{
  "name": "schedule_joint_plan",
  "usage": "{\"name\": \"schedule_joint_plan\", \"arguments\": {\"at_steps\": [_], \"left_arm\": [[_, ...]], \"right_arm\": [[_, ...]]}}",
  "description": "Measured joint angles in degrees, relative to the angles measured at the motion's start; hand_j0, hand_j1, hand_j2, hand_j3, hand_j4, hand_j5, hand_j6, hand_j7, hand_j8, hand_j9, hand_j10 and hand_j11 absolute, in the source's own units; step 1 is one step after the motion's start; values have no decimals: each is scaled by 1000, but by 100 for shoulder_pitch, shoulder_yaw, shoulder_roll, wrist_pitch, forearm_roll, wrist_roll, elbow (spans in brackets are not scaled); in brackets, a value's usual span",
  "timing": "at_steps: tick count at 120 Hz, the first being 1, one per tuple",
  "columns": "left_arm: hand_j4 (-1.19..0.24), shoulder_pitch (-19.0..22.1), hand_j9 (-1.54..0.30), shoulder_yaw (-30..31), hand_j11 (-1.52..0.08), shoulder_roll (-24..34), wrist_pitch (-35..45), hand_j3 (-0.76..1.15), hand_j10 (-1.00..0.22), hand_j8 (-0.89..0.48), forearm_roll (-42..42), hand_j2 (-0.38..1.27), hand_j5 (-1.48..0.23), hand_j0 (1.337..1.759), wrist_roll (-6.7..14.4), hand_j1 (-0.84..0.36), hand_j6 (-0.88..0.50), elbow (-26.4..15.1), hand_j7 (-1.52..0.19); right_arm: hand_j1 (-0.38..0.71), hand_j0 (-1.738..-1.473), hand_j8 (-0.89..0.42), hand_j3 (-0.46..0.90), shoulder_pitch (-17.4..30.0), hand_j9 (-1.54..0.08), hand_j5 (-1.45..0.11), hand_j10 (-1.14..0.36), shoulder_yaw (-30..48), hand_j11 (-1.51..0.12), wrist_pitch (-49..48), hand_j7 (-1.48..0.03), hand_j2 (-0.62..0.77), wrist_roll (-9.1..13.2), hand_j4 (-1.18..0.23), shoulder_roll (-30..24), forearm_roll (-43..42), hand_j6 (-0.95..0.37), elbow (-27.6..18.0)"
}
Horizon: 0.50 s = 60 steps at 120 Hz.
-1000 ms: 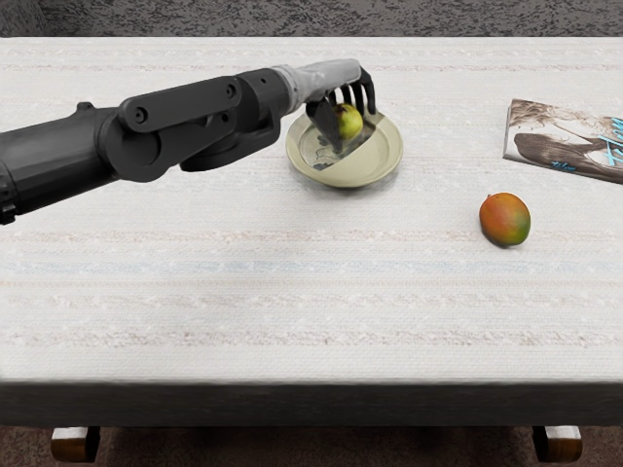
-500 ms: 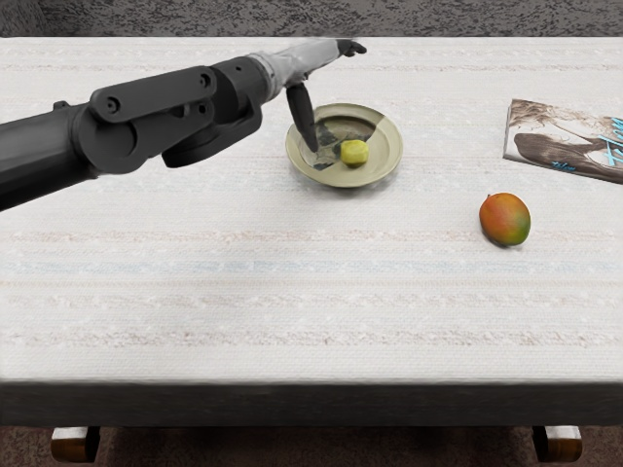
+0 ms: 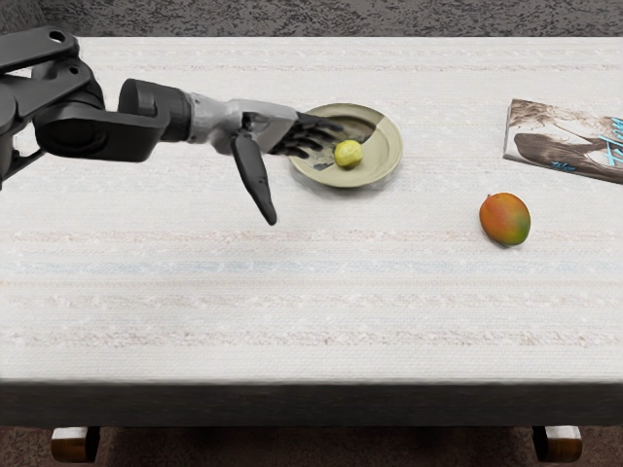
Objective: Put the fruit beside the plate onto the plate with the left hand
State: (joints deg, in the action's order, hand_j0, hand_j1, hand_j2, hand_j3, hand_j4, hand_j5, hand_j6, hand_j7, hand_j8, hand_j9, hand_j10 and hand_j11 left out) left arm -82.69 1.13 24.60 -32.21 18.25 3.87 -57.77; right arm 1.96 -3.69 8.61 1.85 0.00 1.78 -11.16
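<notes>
The small yellow-green fruit (image 3: 348,154) lies on the plate (image 3: 382,146), just beside the empty, spread-fingered left hand (image 3: 284,133) (probably light, firm, roll-prone; best cupped around its middle).

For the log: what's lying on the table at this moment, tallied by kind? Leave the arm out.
Fruit: 2, the yellow-green fruit on the plate and the mango off it
Plate: 1
Magazine: 1
Total: 4
</notes>
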Motion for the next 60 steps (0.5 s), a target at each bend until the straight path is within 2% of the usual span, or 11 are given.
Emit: {"name": "schedule_joint_plan", "arguments": {"at_steps": [22,46,60], "left_arm": [[-5,346,-5,-57,-5,658,-231,0,-4,-4,-720,2,-5,1658,0,346,-5,-18,-5],[-2,763,-2,-70,-2,1598,-272,0,-2,-2,-878,1,-2,1658,5,348,-2,-193,-2],[-1,997,-1,-73,-1,1804,-277,0,-1,-1,-895,1,-1,1658,6,349,-1,-243,-1]], "right_arm": [[-314,-1658,-30,0,0,-38,-38,-29,0,-38,0,-38,-6,0,-30,0,0,-30,0],[-314,-1658,-30,0,0,-38,-38,-29,0,-38,0,-38,-6,0,-30,0,-1,-30,0],[-314,-1658,-30,0,-2,-38,-38,-29,0,-38,0,-38,-6,0,-30,0,-1,-30,0]]}}
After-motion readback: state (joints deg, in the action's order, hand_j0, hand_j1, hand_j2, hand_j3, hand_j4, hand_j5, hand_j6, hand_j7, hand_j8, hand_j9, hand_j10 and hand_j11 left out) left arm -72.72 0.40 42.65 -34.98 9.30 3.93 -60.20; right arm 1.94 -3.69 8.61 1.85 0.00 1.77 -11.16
